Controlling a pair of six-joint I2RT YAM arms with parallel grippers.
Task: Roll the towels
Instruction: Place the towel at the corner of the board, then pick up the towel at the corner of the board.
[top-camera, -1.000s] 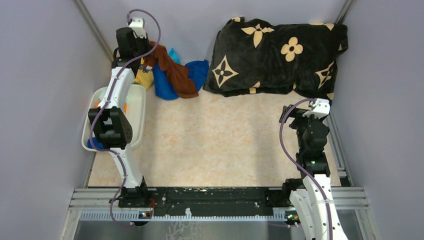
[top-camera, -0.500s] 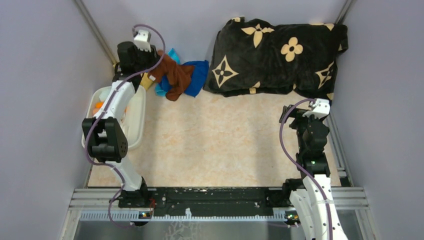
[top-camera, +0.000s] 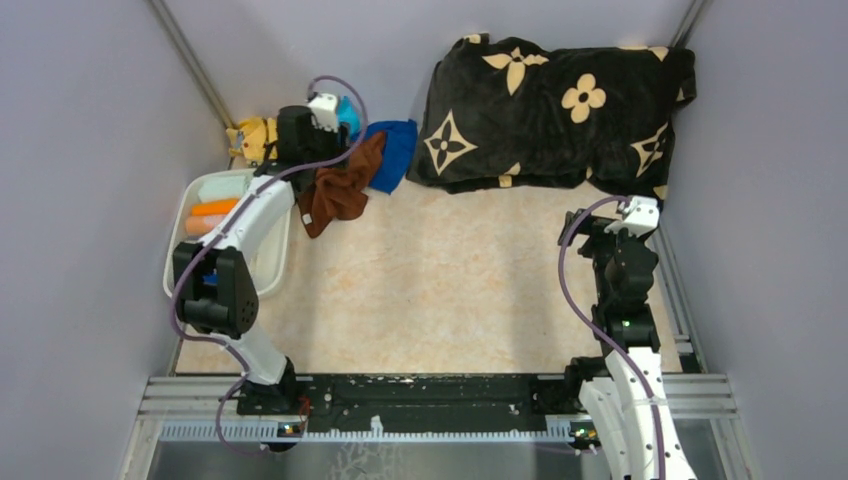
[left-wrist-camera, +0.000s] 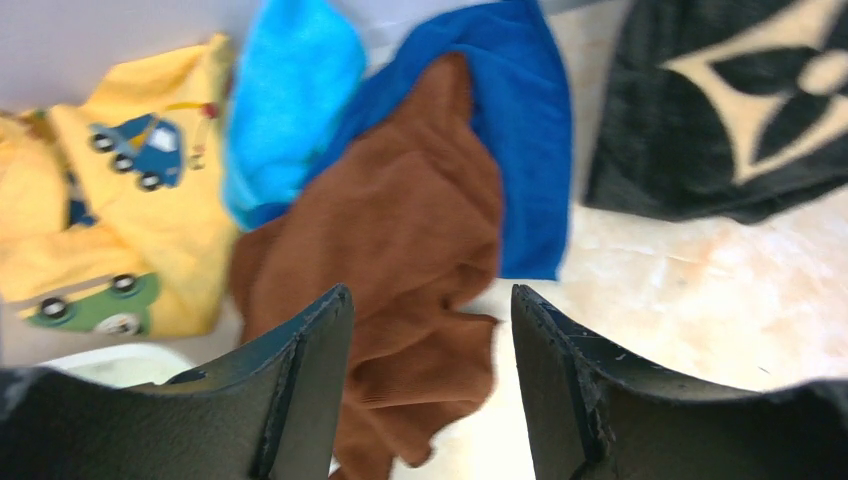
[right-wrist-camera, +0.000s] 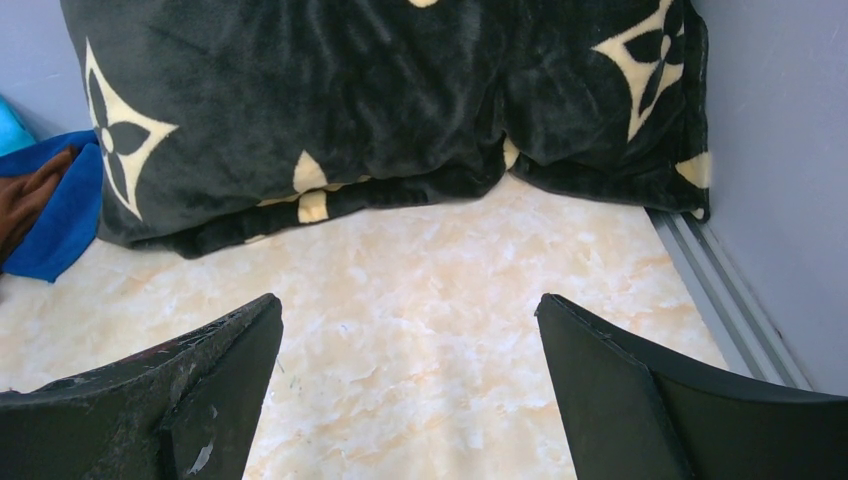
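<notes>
At the far-left corner, the left gripper (left-wrist-camera: 430, 305) hovers, jaws parted, over the brown towel (left-wrist-camera: 400, 220), heaped on the blue towel (left-wrist-camera: 530, 120) and looking too crumpled to roll yet. Meanwhile the right gripper (right-wrist-camera: 410, 310) stands wide open.

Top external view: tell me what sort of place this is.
Probably a robot test cell: grey walls box in the table, left arm and right arm bolt to a rail, towels lie beside a folded blanket.
</notes>
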